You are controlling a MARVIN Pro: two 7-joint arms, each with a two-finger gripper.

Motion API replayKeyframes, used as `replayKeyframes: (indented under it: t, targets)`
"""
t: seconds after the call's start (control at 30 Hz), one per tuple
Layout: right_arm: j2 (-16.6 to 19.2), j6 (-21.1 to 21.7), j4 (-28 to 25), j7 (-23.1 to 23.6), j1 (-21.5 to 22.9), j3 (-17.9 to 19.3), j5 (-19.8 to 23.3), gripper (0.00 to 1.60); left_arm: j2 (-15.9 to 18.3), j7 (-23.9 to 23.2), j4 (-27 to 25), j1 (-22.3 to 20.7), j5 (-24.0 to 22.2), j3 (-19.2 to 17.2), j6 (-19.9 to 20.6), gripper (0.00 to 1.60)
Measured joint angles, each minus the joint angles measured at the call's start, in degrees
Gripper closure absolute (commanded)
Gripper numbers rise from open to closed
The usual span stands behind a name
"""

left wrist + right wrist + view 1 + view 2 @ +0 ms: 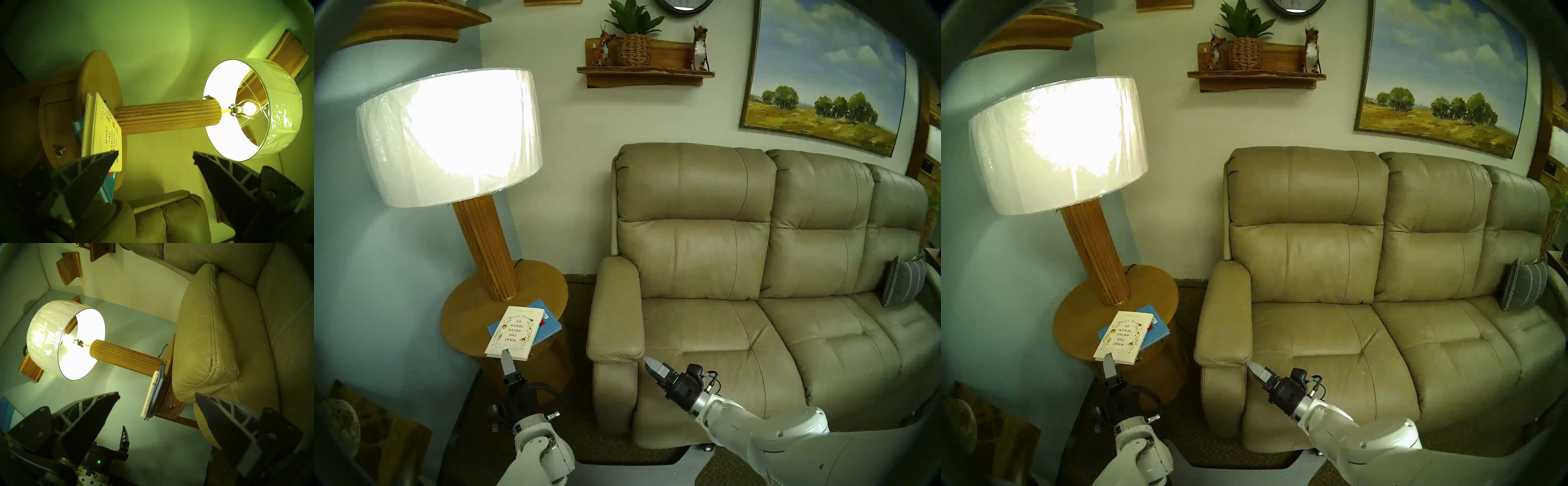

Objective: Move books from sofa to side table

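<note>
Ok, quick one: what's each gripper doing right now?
Left gripper: open, holding nothing, close to the cream book.
Right gripper: open, holding nothing, by the sofa armrest.

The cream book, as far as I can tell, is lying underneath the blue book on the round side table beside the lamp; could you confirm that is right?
Not quite: the order is reversed. The head view shows the cream book lying on top of the blue book. The rest holds: both are on the round side table beside the lamp.
</note>
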Motion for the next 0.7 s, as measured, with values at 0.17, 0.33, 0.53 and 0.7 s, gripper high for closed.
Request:
replayKeyframes:
  t: [0.17, 0.33, 0.53, 0.7]
  targets:
    - [0.01, -0.02, 0.06, 0.0, 0.02, 0.0, 0.01, 0.0, -0.22, -1.67, 0.9, -0.47, -1.01, -0.01, 0.47, 0.0]
    - [0.03, -0.04, 0.11, 0.0, 0.03, 0.0, 0.02, 0.0, -0.4, -2.81, 1.1, -0.85, -1.74, -0.01, 0.78, 0.0]
    - [0.05, -0.06, 0.12, 0.0, 0.05, 0.0, 0.03, 0.0, -0.56, -3.59, 1.13, -1.21, -2.24, 0.0, 0.98, 0.0]
    - [0.05, -0.07, 0.09, 0.0, 0.05, 0.0, 0.03, 0.0, -0.64, -3.86, 1.17, -1.34, -2.3, 0.0, 1.04, 0.0]
